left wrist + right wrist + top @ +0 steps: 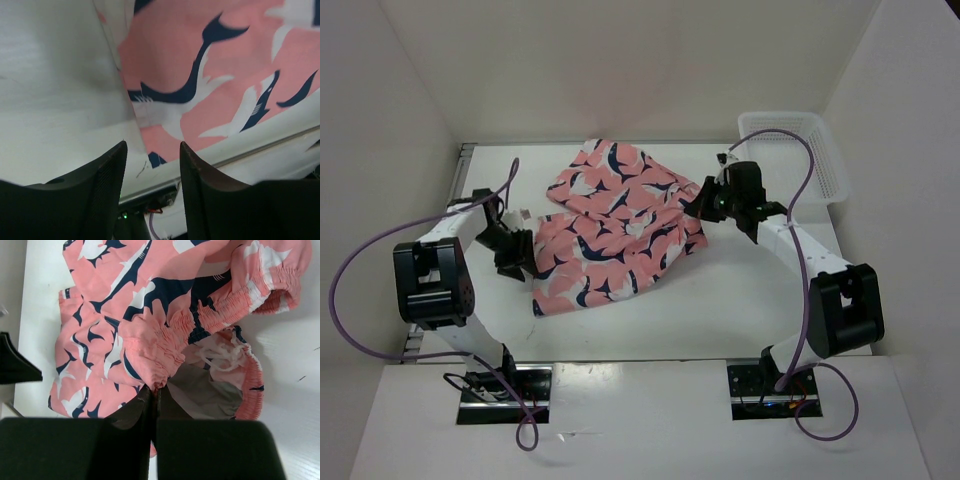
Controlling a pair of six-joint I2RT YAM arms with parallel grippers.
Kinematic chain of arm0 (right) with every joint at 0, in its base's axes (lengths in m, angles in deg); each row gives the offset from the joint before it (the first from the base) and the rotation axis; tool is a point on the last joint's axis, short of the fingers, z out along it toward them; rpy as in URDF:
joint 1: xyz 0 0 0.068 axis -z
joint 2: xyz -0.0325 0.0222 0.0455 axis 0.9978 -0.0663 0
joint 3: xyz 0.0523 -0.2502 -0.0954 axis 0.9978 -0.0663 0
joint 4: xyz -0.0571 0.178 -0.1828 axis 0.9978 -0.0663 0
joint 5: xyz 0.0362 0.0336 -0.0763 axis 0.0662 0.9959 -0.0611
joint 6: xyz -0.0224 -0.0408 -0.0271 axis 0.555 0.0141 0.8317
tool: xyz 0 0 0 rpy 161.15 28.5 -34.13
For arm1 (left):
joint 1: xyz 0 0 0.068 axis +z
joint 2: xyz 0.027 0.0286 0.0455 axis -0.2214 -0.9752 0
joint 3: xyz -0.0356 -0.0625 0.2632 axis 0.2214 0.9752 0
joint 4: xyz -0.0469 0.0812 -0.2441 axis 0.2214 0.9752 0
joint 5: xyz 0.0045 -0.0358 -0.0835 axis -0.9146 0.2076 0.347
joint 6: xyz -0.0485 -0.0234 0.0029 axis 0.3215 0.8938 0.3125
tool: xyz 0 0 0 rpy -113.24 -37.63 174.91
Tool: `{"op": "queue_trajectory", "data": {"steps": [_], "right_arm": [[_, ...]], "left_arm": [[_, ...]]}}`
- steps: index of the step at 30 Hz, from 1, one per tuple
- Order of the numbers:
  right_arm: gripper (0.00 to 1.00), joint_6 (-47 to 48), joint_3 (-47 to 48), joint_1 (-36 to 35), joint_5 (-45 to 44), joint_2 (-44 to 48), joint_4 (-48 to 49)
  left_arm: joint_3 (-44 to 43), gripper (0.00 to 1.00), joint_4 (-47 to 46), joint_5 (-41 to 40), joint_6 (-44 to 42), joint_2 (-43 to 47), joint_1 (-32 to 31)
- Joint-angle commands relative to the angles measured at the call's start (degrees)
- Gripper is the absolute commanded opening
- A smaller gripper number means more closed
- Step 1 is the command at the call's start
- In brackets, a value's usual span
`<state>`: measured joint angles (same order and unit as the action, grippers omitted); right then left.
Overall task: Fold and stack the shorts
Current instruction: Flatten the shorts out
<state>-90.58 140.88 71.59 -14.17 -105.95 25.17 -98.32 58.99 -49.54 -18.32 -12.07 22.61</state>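
The right claw (155, 390) is pinching the shorts (615, 230) at the gathered waistband (167, 347) (clenched tight on the fabric). The left claw (152, 165) is standing released, jaws apart, at the shorts' left edge. The shorts are lying crumpled on the bench (720, 300).

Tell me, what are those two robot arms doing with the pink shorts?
The two arms are working on the shorts, which lie rumpled on the white table. The right gripper is pinched shut on the stretchy waistband. The left gripper is open at the opposite edge of the shorts and holds nothing. The shorts are not neatly folded yet. A white basket sits at the far right corner.
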Motion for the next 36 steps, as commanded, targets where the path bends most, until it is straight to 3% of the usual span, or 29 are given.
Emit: {"op": "queue_trajectory", "data": {"steps": [1, 14, 16, 17, 19, 20, 21, 22, 25, 31, 36], "right_arm": [[0.0, 0.32, -0.51, 0.02, -0.59, 2.51, 1.97], [0.02, 2.42, -0.51, 0.02, -2.35, 3.03, 0.39], [0.02, 2.43, -0.51, 0.02, -2.35, 3.03, 0.39], [0.04, 2.43, -0.51, 0.02, -2.35, 3.03, 0.39], [0.27, 2.43, -0.51, 0.02, -2.35, 3.03, -0.48], [0.47, 2.43, -0.51, 0.02, -2.35, 3.03, -1.1], [0.76, 3.04, -0.51, 0.02, -3.39, 3.03, -1.63], [0.81, 3.04, -0.51, 0.02, -4.1, 3.03, -3.12], [0.89, 1.91, -2.44, 0.72, -8.14, 6.35, -5.76], [0.9, -5.39, -10.78, 2.13, -10.08, 17.77, -7.78], [0.9, -12.59, -14.39, 0.47, -11.75, 20.26, -13.84]], "left_arm": [[2.36, 0.54, 8.51, -0.25, -0.25, 0.25, -0.68], [6.5, 0.54, 8.09, -0.78, -0.25, -4.5, -5.08], [6.5, 0.43, 7.56, -0.25, -0.25, -5.2, -6.66], [6.5, 0.28, 7.55, 0.62, -0.25, -6.08, -7.27], [6.5, 0.18, 7.55, 2.29, -0.25, -7.22, -7.28], [6.5, 0.15, 8.08, 2.82, -0.25, -7.23, -7.28], [5.98, 0.08, 8.08, 3.35, -0.25, -7.23, -7.28], [5.97, 0.06, 8.08, 4.22, -0.25, -6.71, -6.75], [4.04, 0.0, 9.57, 4.85, -0.25, -4.69, -3.25], [1.31, 0.0, 10.81, 5.98, -0.25, -1.25, 3.7], [-0.88, 0.0, 9.66, 6.6, -0.25, -1.77, 7.14]]}}
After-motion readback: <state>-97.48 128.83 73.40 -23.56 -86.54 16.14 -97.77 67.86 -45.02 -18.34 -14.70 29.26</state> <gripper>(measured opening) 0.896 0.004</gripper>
